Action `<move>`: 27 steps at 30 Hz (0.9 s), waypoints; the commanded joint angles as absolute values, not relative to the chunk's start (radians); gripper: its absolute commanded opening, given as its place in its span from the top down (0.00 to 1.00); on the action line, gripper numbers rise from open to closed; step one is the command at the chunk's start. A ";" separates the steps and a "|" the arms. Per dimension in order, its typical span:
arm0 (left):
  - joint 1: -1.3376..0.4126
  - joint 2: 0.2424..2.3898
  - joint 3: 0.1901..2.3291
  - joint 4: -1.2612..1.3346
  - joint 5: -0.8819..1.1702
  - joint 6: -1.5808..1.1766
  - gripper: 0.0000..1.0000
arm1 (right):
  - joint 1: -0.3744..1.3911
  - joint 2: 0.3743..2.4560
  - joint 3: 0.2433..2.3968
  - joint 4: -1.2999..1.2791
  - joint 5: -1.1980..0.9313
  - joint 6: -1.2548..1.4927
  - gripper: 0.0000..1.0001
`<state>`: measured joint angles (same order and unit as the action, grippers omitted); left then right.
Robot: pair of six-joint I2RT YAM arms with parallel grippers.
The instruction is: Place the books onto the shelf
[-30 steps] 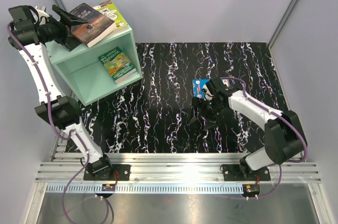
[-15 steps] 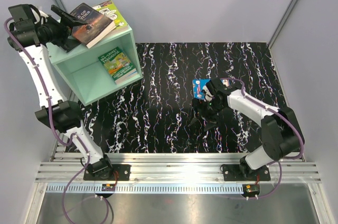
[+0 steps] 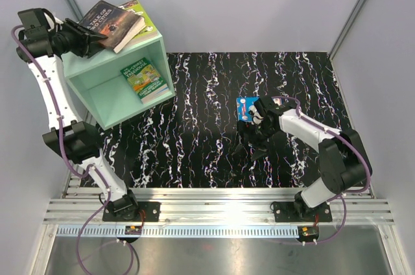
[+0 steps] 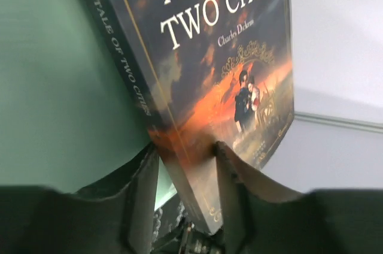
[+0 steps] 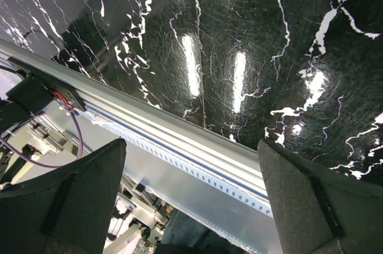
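Much of the dark book [image 4: 221, 56] is cut off in the left wrist view. We read only "A Tale of Two Cities" and "Charles Dickens" on its cover, and its far end runs out of the picture. From above, it hides most of the lime-green book [image 3: 139, 13] beneath it, both on the outside of the shelf [image 3: 104, 96] at its far edge. Inside the shelf, by the right wall, the green treehouse book [image 3: 146, 78] rests on something thin whose cover we cannot make out. The right arm's wrist partly covers the blue-orange book [image 3: 246, 107] on the table [image 3: 194, 87].

The left gripper [image 4: 185, 152] is clamped on the left end of the dark book, one finger by the spine and one on the cover. The right gripper [image 5: 191, 146] stands wide apart with nothing between its fingers, just on the near side of the blue-orange book.

The shelf is a smooth mint-green box with one open face. The table is glossy black with white veining, and the rail [image 3: 214, 200] is ribbed bare metal. The books are paperbacks.
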<state>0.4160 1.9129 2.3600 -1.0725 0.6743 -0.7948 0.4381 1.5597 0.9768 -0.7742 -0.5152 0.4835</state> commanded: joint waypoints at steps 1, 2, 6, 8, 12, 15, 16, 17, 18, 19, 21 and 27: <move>0.405 1.901 2.323 -0.979 0.673 -0.837 0.64 | 0.426 1.566 0.976 -0.756 -0.522 0.465 0.02; 0.405 1.904 2.321 -0.960 0.684 -0.845 0.71 | 0.426 1.568 0.976 -0.756 -0.522 0.465 0.02; 0.405 1.908 2.324 -0.933 0.698 -0.854 0.82 | 0.417 1.572 0.974 -0.756 -0.520 0.462 0.03; 0.405 1.910 2.324 -0.917 0.713 -0.853 0.97 | 0.416 1.575 0.976 -0.758 -0.520 0.462 0.03; 0.403 1.913 2.325 -0.855 0.756 -0.865 1.00 | 0.410 1.578 0.973 -0.759 -0.520 0.459 0.03; 0.403 1.921 2.338 -0.760 0.821 -0.903 1.00 | 0.408 1.582 0.973 -0.761 -0.520 0.457 0.03; 0.403 1.927 2.342 -0.730 0.836 -0.916 1.00 | 0.408 1.583 0.974 -0.762 -0.520 0.454 0.03; 0.403 1.930 2.347 -0.666 0.872 -0.931 1.00 | 0.407 1.585 0.973 -0.761 -0.520 0.456 0.03; 0.403 1.933 2.361 -0.637 0.886 -0.957 1.00 | 0.407 1.583 0.971 -0.762 -0.520 0.454 0.03; 0.403 1.940 2.362 -0.574 0.919 -0.972 1.00 | 0.407 1.586 0.973 -0.762 -0.520 0.456 0.03; 0.402 1.948 2.364 -0.513 0.949 -1.023 1.00 | 0.405 1.589 0.973 -0.761 -0.522 0.453 0.03; 0.387 2.002 2.378 -0.506 0.976 -1.046 1.00 | 0.405 1.608 0.974 -0.758 -0.528 0.453 0.03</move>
